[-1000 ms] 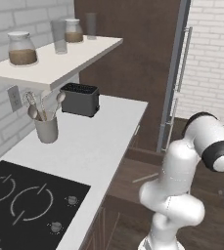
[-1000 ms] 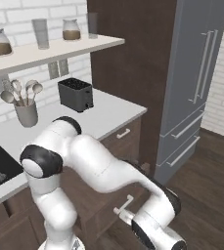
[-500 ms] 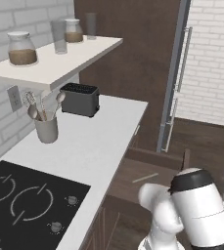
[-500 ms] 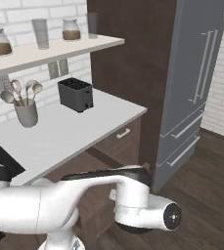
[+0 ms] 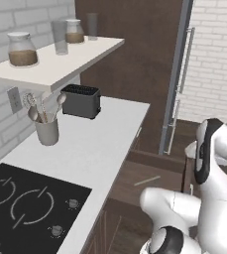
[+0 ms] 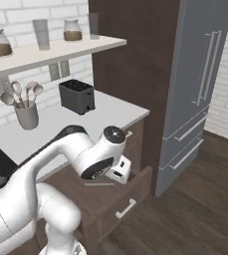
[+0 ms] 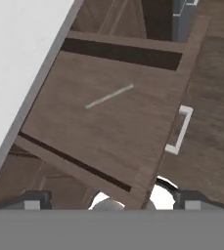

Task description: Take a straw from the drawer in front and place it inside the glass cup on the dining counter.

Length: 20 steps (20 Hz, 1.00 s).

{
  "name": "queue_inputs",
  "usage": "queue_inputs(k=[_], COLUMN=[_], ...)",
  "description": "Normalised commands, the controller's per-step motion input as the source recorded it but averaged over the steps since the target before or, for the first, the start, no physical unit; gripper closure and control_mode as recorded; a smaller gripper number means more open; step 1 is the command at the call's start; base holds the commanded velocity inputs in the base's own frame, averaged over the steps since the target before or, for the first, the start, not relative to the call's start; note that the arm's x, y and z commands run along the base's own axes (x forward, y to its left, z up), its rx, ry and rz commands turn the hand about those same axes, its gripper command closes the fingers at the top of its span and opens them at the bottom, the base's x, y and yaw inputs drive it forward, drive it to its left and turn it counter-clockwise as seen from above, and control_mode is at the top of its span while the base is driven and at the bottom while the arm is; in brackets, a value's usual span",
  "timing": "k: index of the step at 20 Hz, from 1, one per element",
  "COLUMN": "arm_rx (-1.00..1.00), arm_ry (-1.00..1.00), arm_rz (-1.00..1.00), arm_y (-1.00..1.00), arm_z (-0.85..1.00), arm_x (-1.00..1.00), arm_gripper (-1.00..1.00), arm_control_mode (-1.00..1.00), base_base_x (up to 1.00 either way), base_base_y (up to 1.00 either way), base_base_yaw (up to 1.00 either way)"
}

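The drawer [image 7: 108, 139] stands pulled out below the white worktop, its front with a pale handle [image 7: 179, 129] towards the right in the hand view. A thin pale straw [image 7: 108, 96] lies loose on the drawer floor, slanted, near the middle. The straw [image 6: 99, 184] also lies left of my hand in the right base view, and as a faint stick [image 5: 147, 180] in the left base view. My gripper [image 7: 112, 201] hovers above the drawer's front half with its fingertips wide apart and nothing between them. The gripper [image 6: 118, 174] points down into the drawer [image 6: 120, 199]. The glass cup and dining counter are out of view.
A white worktop [image 5: 90, 144] runs left of the drawer, carrying a black toaster [image 5: 80, 100], a utensil pot [image 5: 46, 130] and a black cooktop [image 5: 21, 208]. A shelf [image 5: 60, 62] holds jars and glasses. A grey fridge [image 6: 195, 84] and a tall dark panel [image 6: 135, 60] stand behind.
The arm has swung from a low reach by the drawer's front handle back up over the open drawer, bringing the hand above it. The jaws have stayed open, and the straw has not moved.
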Motion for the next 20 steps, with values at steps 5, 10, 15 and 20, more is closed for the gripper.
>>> queue_inputs(k=[5, 10, 15, 20], arm_rx=[-0.27, -0.28, -0.17, -0.03], arm_ry=[0.23, 0.17, 0.11, 0.13], arm_rz=[-0.05, -0.07, -0.12, -0.11], arm_y=[0.36, 0.18, 0.02, 0.0], arm_z=[-0.37, -0.94, -0.85, -0.55], arm_x=[0.71, 0.47, 0.35, 0.44], arm_gripper=[-1.0, -1.0, -1.0, -1.0], arm_control_mode=[-1.0, -1.0, -1.0, -1.0], base_base_x=[0.0, 0.0, 0.0, 0.0], base_base_y=[0.0, 0.0, 0.0, 0.0], base_base_yaw=[0.0, 0.0, 0.0, 0.0])
